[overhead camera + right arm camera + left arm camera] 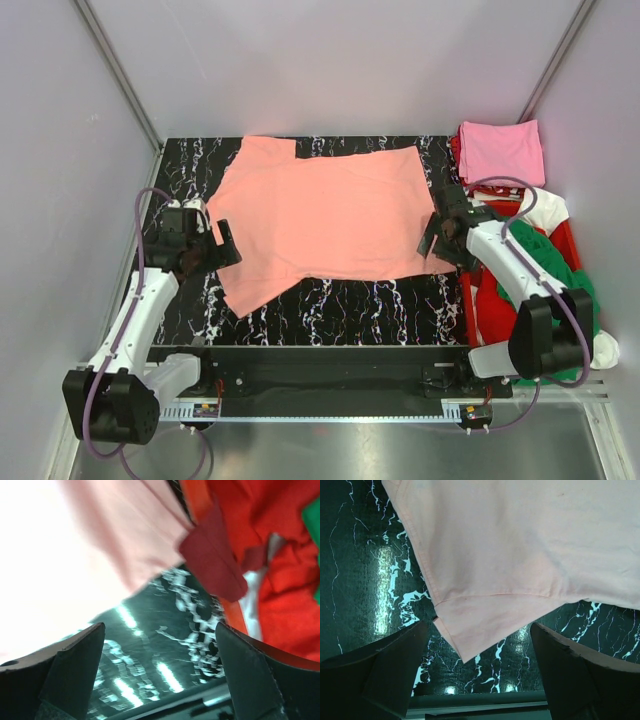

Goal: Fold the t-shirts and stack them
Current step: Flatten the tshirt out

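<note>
Cloth of one salmon-orange t-shirt (320, 215) lies spread flat on the black marble-patterned table (350, 300), and it fills the space between the two tools. No print or label shows on it.

The left gripper (215, 245) is released and carries nothing. In its wrist view the two dark fingers (385, 675) stand wide apart. A short sleeve of the salmon-orange t-shirt (520, 555) lies just ahead of them, with its corner pointing into the gap. The body of the shirt stretches away beyond the fingertips and to the gripper's right. The fingers do not touch the table.

The right gripper (437, 240) is also released, with nothing between its jaws. In its wrist view bare table is directly ahead of the gap. The edge of the salmon-orange t-shirt (100, 540) lies ahead and to its left, near the tool but not inside it. To its right is the orange-red rim of a crate (233, 615). The crate holds a red t-shirt (492, 315), a green t-shirt (560, 275) and a white t-shirt (545, 205), all crumpled together beside and behind the gripper. A pink t-shirt (500, 150) lies folded flat at the far end of the crate, further out than the right gripper and to its right.
</note>
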{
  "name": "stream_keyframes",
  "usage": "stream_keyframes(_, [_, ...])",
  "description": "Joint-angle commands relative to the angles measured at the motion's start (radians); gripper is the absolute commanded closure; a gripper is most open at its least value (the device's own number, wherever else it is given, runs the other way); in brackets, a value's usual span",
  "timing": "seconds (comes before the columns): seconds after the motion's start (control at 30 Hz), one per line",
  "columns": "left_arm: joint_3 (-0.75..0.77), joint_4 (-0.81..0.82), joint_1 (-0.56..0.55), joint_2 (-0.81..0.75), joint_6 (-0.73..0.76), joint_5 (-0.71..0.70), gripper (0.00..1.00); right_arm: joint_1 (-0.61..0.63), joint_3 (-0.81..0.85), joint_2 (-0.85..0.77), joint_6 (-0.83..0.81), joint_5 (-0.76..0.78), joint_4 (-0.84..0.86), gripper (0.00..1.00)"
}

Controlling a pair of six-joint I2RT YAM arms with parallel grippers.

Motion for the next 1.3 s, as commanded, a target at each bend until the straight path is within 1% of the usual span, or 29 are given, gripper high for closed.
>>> stream_keyframes(0.0, [0.002,0.021,-0.022,0.021,-0.020,-0.039,0.09,-0.006,0.101,-0.077,-0.037,-0.088,0.072,0.02])
stream_keyframes(0.03, [0.004,0.019,-0.030,0.033,-0.030,-0.055,0.09,-0.006,0.113,-0.071,-0.040,-0.165,0.090,0.03])
stream_keyframes(0.13, [0.001,0.036,-0.060,0.108,-0.057,-0.069,0.10,0.017,0.183,0.006,-0.049,-0.235,0.111,0.05])
stream_keyframes(0.2, [0.010,0.047,-0.065,0.197,-0.061,-0.074,0.10,0.069,0.237,0.082,-0.065,-0.237,0.112,0.06])
stream_keyframes(0.23, [0.031,0.050,-0.065,0.234,-0.058,-0.062,0.10,0.089,0.256,0.106,-0.068,-0.231,0.111,0.06])
stream_keyframes(0.27, [0.048,0.048,-0.065,0.313,-0.060,-0.057,0.10,0.106,0.271,0.127,-0.072,-0.226,0.112,0.06])
stream_keyframes(0.33, [0.083,0.048,-0.063,0.393,-0.055,-0.053,0.11,0.142,0.303,0.184,-0.074,-0.234,0.127,0.05])
stream_keyframes(0.37, [0.122,0.044,-0.062,0.465,-0.054,-0.056,0.12,0.149,0.312,0.202,-0.072,-0.240,0.146,0.06])
stream_keyframes(0.43, [0.168,0.030,-0.059,0.527,-0.047,-0.071,0.13,0.165,0.334,0.253,-0.071,-0.266,0.163,0.06])
stream_keyframes(0.47, [0.224,0.022,-0.053,0.582,-0.044,-0.077,0.14,0.168,0.352,0.268,-0.072,-0.270,0.170,0.06])
stream_keyframes(0.53, [0.284,-0.002,-0.045,0.634,-0.029,-0.120,0.14,0.177,0.371,0.310,-0.075,-0.278,0.175,0.06])
stream_keyframes(0.57, [0.324,-0.014,-0.036,0.685,-0.023,-0.128,0.14,0.182,0.378,0.322,-0.083,-0.284,0.176,0.06])
stream_keyframes(0.6, [0.390,-0.049,-0.036,0.708,-0.012,-0.138,0.14,0.183,0.392,0.339,-0.085,-0.287,0.178,0.06])
stream_keyframes(0.63, [0.421,-0.066,-0.036,0.726,-0.009,-0.157,0.14,0.186,0.395,0.345,-0.088,-0.287,0.178,0.06])
stream_keyframes(0.67, [0.442,-0.082,-0.036,0.733,-0.006,-0.163,0.17,0.188,0.397,0.345,-0.092,-0.287,0.181,0.06])
stream_keyframes(0.7, [0.453,-0.114,-0.037,0.718,-0.011,-0.171,0.18,0.189,0.394,0.342,-0.094,-0.286,0.181,0.06])
stream_keyframes(0.77, [0.421,-0.131,-0.056,0.589,-0.024,-0.189,0.18,0.195,0.383,0.331,-0.095,-0.275,0.192,0.06])
stream_keyframes(0.8, [0.392,-0.148,-0.068,0.528,-0.055,-0.198,0.17,0.205,0.365,0.316,-0.095,-0.271,0.196,0.05])
stream_keyframes(0.83, [0.333,-0.159,-0.080,0.465,-0.076,-0.215,0.16,0.208,0.354,0.310,-0.095,-0.268,0.202,0.05])
stream_keyframes(0.87, [0.293,-0.166,-0.108,0.341,-0.098,-0.206,0.15,0.209,0.331,0.304,-0.089,-0.266,0.212,0.05])
stream_keyframes(0.9, [0.254,-0.180,-0.125,0.281,-0.148,-0.195,0.14,0.211,0.319,0.292,-0.086,-0.270,0.219,0.05])
stream_keyframes(0.93, [0.175,-0.188,-0.138,0.229,-0.181,-0.172,0.14,0.211,0.305,0.285,-0.080,-0.275,0.229,0.05])
stream_keyframes(0.97, [0.138,-0.189,-0.161,0.138,-0.237,-0.157,0.14,0.211,0.280,0.272,-0.066,-0.278,0.241,0.05])
stream_keyframes(1.03, [0.052,-0.179,-0.169,0.061,-0.297,-0.108,0.14,0.217,0.254,0.256,-0.057,-0.287,0.253,0.05])
stream_keyframes(1.07, [-0.018,-0.168,-0.181,-0.001,-0.323,-0.103,0.14,0.217,0.227,0.247,-0.048,-0.287,0.262,0.05])
stream_keyframes(1.1, [-0.060,-0.144,-0.186,-0.029,-0.372,-0.103,0.14,0.218,0.213,0.227,-0.045,-0.287,0.267,0.05])
stream_keyframes(1.2, [-0.167,-0.108,-0.198,-0.088,-0.438,-0.115,0.14,0.220,0.155,0.181,-0.034,-0.287,0.275,0.05])
stream_keyframes(1.27, [-0.201,-0.085,-0.214,-0.112,-0.468,-0.103,0.14,0.220,0.125,0.155,-0.026,-0.289,0.285,0.05])
